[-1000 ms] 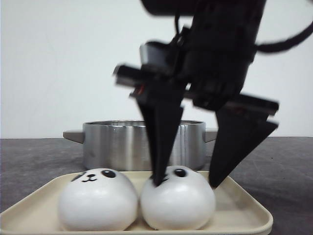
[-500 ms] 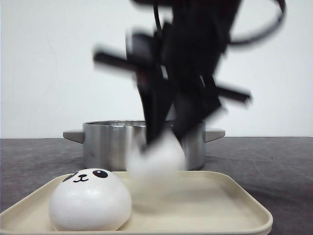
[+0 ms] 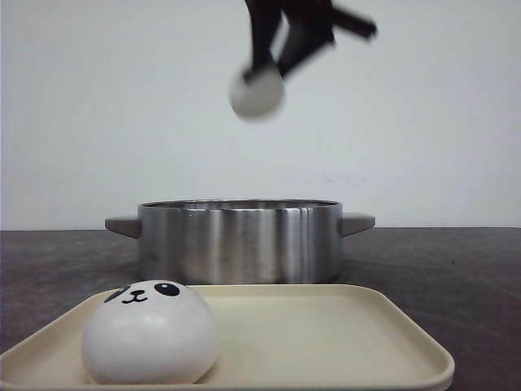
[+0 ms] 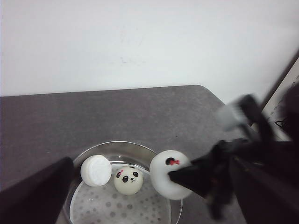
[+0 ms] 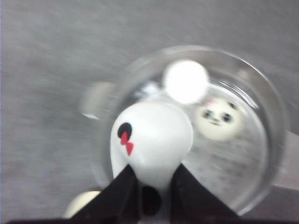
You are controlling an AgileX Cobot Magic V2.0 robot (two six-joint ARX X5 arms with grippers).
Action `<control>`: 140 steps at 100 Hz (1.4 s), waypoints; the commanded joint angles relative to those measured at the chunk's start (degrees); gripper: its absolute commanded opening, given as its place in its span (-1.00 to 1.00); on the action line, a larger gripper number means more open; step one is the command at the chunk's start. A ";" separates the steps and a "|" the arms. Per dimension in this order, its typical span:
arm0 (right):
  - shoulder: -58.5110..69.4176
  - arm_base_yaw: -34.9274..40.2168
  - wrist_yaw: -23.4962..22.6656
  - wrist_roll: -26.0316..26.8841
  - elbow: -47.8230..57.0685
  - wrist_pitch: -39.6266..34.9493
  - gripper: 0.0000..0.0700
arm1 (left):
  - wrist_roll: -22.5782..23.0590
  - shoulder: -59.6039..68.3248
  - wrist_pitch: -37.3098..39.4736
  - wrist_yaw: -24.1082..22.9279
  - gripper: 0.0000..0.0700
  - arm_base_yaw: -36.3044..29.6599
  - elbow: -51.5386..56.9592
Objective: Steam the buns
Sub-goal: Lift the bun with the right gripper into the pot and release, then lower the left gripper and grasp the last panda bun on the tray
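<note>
While my right pincer (image 5: 150,179) squeezes a panda bun (image 5: 152,140), I hold it high above the steel steamer pot (image 3: 240,240), which lies straight below with two buns (image 4: 128,180) already on its perforated tray; one more bun (image 3: 151,334) waits on the beige tray (image 3: 350,334).

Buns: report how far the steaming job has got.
Done: two buns already lie in the steel pot, one face up, one flipped over. In hand: the right gripper holds a third bun above the pot. Left: one bun waits on the beige tray.
</note>
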 commanded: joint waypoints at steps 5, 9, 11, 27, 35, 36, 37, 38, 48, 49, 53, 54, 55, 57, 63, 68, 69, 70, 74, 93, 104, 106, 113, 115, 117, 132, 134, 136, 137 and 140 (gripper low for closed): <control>4.37 -2.43 -3.41 -0.92 0.59 0.37 -0.98 | 0.39 0.33 0.66 -0.07 0.90 -0.48 1.27; 5.88 -3.34 -4.63 -0.92 0.59 0.44 -0.98 | 0.39 0.33 0.42 -0.07 0.90 -0.48 1.27; 6.82 -3.80 -5.22 -0.94 0.59 0.46 -0.98 | 0.42 0.33 0.26 -0.07 0.90 -0.48 1.27; 11.37 -5.75 -7.28 -1.16 0.59 0.44 -0.98 | 0.42 0.35 -2.34 -0.07 0.90 -0.48 1.27; 12.74 -6.27 -7.26 -1.25 0.59 0.46 -0.97 | 0.42 0.35 -4.48 -0.07 0.90 -0.48 1.27; 12.92 -6.27 -7.21 -1.29 0.59 0.50 -0.97 | 0.42 0.35 -4.81 -0.07 0.90 -0.48 1.27; 13.07 -6.27 -7.21 -1.36 0.59 0.61 -0.97 | 0.39 0.35 -5.27 -0.07 0.90 -0.48 1.27; 13.27 -6.27 -7.21 -1.42 0.59 0.63 -0.97 | 0.42 0.35 -5.53 -0.07 0.90 -0.48 1.27; 14.16 -6.56 -7.28 -2.38 0.59 1.01 -0.75 | 0.42 0.39 -8.44 -0.07 0.90 -0.48 1.27; 14.32 -6.62 -7.26 -2.47 0.59 0.98 -0.66 | 0.42 0.39 -8.70 -0.07 0.90 -0.48 1.27; 14.67 -6.64 -7.26 -2.64 0.59 0.90 -0.46 | 0.42 0.46 -9.55 -0.07 0.90 -0.48 1.27; 14.80 -6.64 -7.26 -2.64 0.59 0.92 -0.40 | 0.42 0.46 -9.77 -0.07 0.90 -0.48 1.27; 14.91 -6.64 -7.28 -2.64 0.59 0.92 -0.35 | 0.42 0.50 -9.94 -0.07 0.90 -0.48 1.27; 15.13 -6.64 -7.58 -2.62 0.59 0.77 -0.24 | 0.42 0.61 -10.32 -0.07 0.90 -0.48 1.27; 15.65 -6.78 -7.76 -2.64 0.59 0.52 -0.13 | 0.42 0.70 -11.37 -0.07 0.90 -0.48 1.25; 15.85 -6.82 -8.24 -2.67 0.59 0.07 -0.12 | 0.46 0.87 -11.98 -0.07 0.90 -0.48 1.25; 15.85 -6.86 -8.28 -2.67 0.59 0.00 -0.12 | 0.44 0.92 -12.11 -0.04 0.90 -0.48 1.25; 15.85 -6.86 -8.26 -2.69 0.59 -0.02 -0.12 | 0.44 0.94 -12.26 -0.07 0.90 -0.48 1.25; 15.85 -6.93 -8.37 -2.78 0.59 -0.02 -0.10 | 0.46 1.07 -12.94 -0.07 0.90 -0.48 1.25; 15.76 -7.63 -8.96 -3.28 1.05 -0.07 0.22 | 0.39 2.73 -17.88 0.33 0.90 -0.50 1.11; 15.74 -8.39 -10.16 -3.39 2.56 -2.82 0.22 | 0.31 4.04 -20.37 3.04 0.90 -0.81 -0.33; 15.74 -8.50 -10.14 -3.41 2.95 -3.34 0.22 | 0.22 4.22 -20.39 3.50 0.90 -0.98 -0.85; 15.74 -8.59 -10.10 -3.80 4.46 -4.76 0.23 | -0.63 4.57 -19.98 4.35 0.90 -1.73 -3.26; 15.74 -8.59 -10.08 -3.96 4.98 -5.25 0.24 | -0.92 4.63 -19.71 4.35 0.90 -1.97 -4.02; 15.74 -8.59 -10.08 -4.15 5.55 -5.68 0.26 | -1.22 4.79 -19.37 4.35 0.90 -2.16 -4.87; 15.74 -8.61 -10.01 -5.79 10.86 -9.77 0.62 | -2.62 5.05 -17.31 4.44 0.90 -3.54 -10.82; 15.74 -8.61 -10.03 -5.97 11.54 -10.19 0.65 | -3.13 5.09 -17.07 4.44 0.90 -3.74 -11.56; 15.74 -8.61 -10.01 -6.19 12.20 -10.56 0.67 | -3.74 5.14 -16.81 4.50 0.90 -4.00 -12.46; 15.74 -8.61 -10.01 -6.32 12.50 -10.73 0.68 | -4.00 5.16 -16.66 4.48 0.90 -4.11 -12.81; 15.74 -8.61 -10.01 -6.56 13.31 -11.17 0.68 | -4.52 5.16 -16.33 4.48 0.90 -4.39 -13.64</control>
